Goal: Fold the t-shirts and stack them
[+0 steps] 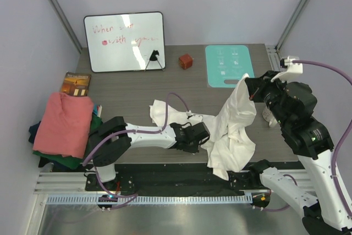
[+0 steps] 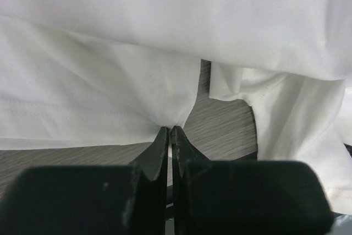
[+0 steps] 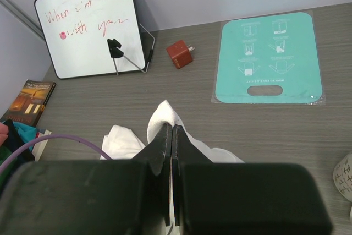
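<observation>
**Left pincer (image 1: 195,136) and right pincer (image 1: 248,87) both closed on one large white cloth t-shirt (image 1: 236,130)**

The left pincer (image 2: 170,130) lies low over the grey wood-grain table (image 1: 165,86), near its front edge. Its jaws are pressed together, with a puckered fold of the white cloth (image 2: 110,81) caught at the tips. The right pincer (image 3: 171,127) is raised above the table on the right. Its jaws are also together, and a peak of the same fabric (image 3: 164,113) pokes out between them. From that grip the shirt hangs down in a crumpled drape. Its lower part spreads on the table towards the left arm and spills over the front edge.

At the table's left edge sits a loose pile. A salmon-pink cloth t-shirt (image 1: 66,122) is on top, a dark green one (image 1: 60,160) shows beneath it, and a navy one (image 1: 34,131) peeks out at the far left.

Along the back stand a propped rectangular whiteboard with red writing (image 1: 124,41), a small red cube (image 1: 186,60) and a flat teal instruction mat (image 1: 228,65). An orange-brown book (image 1: 76,83) lies behind the pile.
</observation>
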You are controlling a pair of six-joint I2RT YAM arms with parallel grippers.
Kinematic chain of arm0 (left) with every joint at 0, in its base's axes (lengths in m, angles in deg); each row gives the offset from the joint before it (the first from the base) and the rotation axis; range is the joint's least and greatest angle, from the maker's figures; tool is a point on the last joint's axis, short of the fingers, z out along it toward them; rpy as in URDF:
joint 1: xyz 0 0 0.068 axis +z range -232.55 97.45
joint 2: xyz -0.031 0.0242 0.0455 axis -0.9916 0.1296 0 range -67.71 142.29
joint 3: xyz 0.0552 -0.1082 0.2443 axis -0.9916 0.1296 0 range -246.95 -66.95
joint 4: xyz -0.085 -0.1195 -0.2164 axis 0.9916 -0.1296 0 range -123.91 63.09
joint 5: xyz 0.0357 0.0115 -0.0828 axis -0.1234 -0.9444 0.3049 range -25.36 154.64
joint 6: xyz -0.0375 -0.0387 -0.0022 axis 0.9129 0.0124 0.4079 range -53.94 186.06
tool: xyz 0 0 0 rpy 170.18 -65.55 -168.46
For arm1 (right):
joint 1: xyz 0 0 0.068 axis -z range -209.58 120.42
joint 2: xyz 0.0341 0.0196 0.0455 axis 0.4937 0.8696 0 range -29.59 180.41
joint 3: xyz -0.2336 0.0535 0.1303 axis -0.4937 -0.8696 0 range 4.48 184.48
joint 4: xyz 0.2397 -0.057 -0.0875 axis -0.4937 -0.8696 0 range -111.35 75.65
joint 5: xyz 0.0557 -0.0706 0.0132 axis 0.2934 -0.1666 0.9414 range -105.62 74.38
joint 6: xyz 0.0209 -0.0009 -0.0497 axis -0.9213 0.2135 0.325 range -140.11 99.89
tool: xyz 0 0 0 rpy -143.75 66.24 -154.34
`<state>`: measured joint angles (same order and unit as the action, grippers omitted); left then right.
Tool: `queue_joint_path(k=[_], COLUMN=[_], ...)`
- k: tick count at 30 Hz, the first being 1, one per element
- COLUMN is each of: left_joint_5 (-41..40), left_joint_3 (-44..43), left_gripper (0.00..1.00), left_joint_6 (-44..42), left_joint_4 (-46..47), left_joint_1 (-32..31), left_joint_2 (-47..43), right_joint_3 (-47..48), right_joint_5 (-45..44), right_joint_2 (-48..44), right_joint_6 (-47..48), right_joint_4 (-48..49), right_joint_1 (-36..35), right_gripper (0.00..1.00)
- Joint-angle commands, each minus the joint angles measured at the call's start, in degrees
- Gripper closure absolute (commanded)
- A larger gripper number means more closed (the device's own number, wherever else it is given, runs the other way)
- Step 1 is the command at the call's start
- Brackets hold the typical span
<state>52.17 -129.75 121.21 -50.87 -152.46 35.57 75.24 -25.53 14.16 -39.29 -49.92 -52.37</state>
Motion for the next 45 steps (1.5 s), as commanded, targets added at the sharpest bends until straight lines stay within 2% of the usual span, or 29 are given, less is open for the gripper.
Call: queue_joint_path(k=[1, 8, 12, 19, 22, 24, 30, 35, 42, 45], left_joint_5=[-0.1, -5.6, -13.3, -23.5, -26.4, -31.8, -40.9, -42.2, -40.9, -41.1], left_joint_3=[2.5, 3.2, -0.2, -5.1, -7.6, -10.7, -17.3, -24.3, -26.5, -30.9], left_gripper=[1.0, 1.0, 1.0, 1.0, 1.0, 1.0, 1.0, 1.0, 1.0, 1.0], left_joint_6=[0.7, 1.1, -0.4, -2.6, -4.4, -3.7, -3.6, 0.7, 0.5, 0.0], left_joint_4=[-1.4, -5.0, -13.7, -22.9, -27.2, -33.0, -40.2, -50.7, -51.6, -54.2], left_joint_1=[-0.6, -0.5, 0.4, 5.4, 7.3, 7.7, 7.8, 7.9, 7.8, 7.8], left_joint_2=[3.6, -1.5, -8.7, -26.8, -31.9, -36.8, -50.4, -52.0, -56.3, -56.8], right_joint_3=[0.1, 0.2, 0.6, 1.2, 1.8, 3.7, 13.4, 19.8, 27.2, 31.1], right_joint_5=[-1.2, -1.4, -2.1, -3.5, -4.5, -2.3, -1.1, -1.4, -0.1, 1.0], right_joint_2=[-0.8, -0.5, -0.6, -2.7, -5.3, -7.3, -8.9, -9.1, -10.6, -10.1], right_joint_6=[1.0, 0.9, 1.0, -0.2, 0.1, 0.3, 0.5, 1.1, 0.9, 0.6], right_joint_4=[2.4, 2.4, 2.4, 2.1, 1.9, 2.3, 2.4, 0.3, -3.1, -4.1], right_joint_1=[-0.2, -0.1, -0.1, -0.1, -0.1, -0.1, -0.2, -0.1, -0.1, -0.2], right_gripper=[0.99, 0.99, 0.99, 0.99, 0.99, 0.99, 0.99, 0.99, 0.99, 0.99])
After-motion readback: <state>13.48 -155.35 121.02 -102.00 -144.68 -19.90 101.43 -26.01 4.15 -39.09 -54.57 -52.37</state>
